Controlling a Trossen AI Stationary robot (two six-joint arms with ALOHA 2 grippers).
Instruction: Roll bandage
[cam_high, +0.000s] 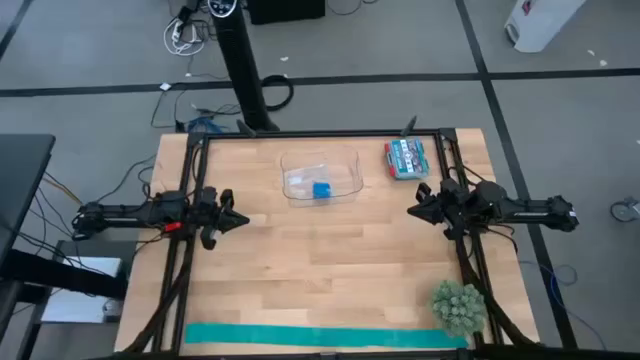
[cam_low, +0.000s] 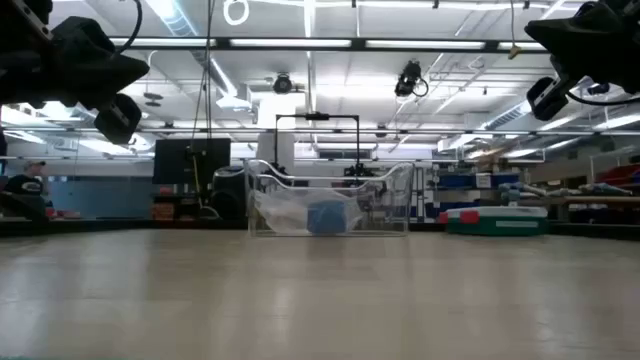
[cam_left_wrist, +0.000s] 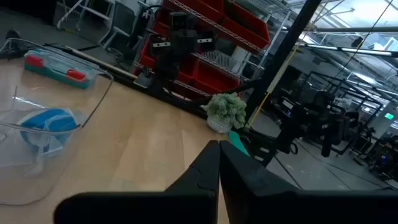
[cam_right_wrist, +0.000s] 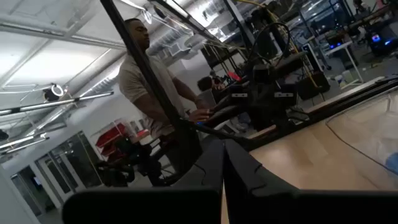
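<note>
Left tool (cam_high: 232, 217): hangs above the left side of the worktop (cam_high: 330, 270), well apart from the bandage. In its own wrist view the two dark fingers (cam_left_wrist: 208, 171) lie pressed together with no gap, so it is closed, and it holds nothing and touches nothing.

Bandage (cam_high: 320, 336): a long, narrow teal-green ribbon lying flat and fully unrolled along the near edge of the worktop, running from below the left arm almost to the potted plant (cam_high: 459, 306) at the right corner.

Handling (judgement): soft, thin and very light fabric with no stiffness; it will likely crease, slide or bunch on the smooth wood rather than resist. Not fragile, but it lies so flat that the tips must get under an edge.

Where to hold (judgement): one free end, probably the left one, pinched across its width so it can be folded over and wound, while the other tool pins the ribbon further along.

Clear tub (cam_high: 321, 176): at the far middle of the worktop, holding a blue roll (cam_high: 322, 190), which is not the task's thing.

Teal case (cam_high: 406, 158): just right of the tub.

Right tool (cam_high: 418, 207): hangs above the right side, clear of everything; fingers (cam_right_wrist: 211, 168) together, closed and empty.
</note>
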